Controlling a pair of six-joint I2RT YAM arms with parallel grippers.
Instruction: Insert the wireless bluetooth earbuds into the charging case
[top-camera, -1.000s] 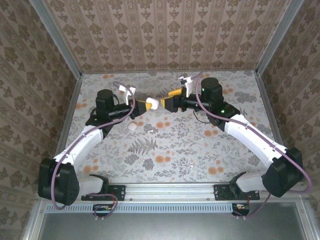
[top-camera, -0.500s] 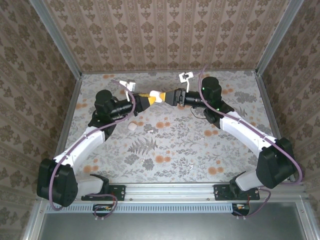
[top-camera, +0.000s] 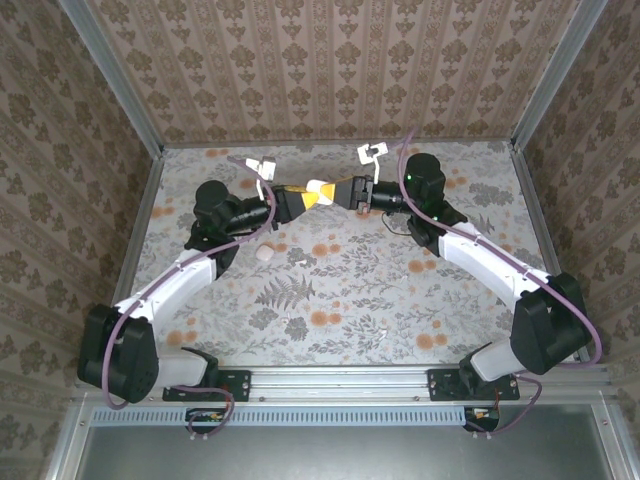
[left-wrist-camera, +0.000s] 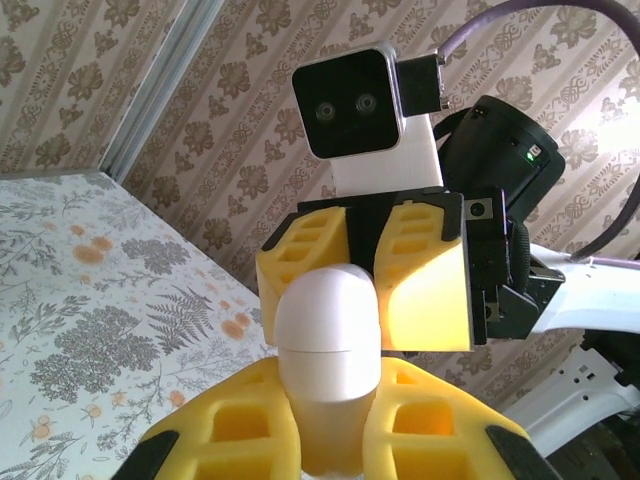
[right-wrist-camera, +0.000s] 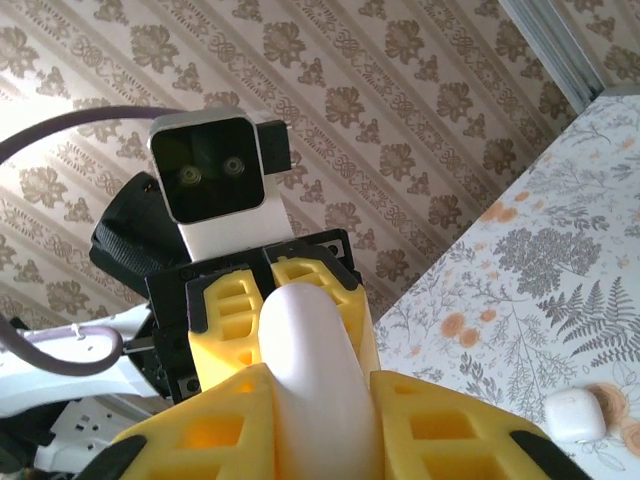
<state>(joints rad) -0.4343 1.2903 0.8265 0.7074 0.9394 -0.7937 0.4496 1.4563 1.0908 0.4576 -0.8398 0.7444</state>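
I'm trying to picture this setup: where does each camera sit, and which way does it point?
Top: fixed above and behind, looking down at the table; left arm and right arm show whole.
Left wrist: on the left wrist, looking along its yellow fingers at the charging case and the right gripper facing it.
Right wrist: mirror view, own fingers below, left gripper opposite.
Shared: all three see the case.
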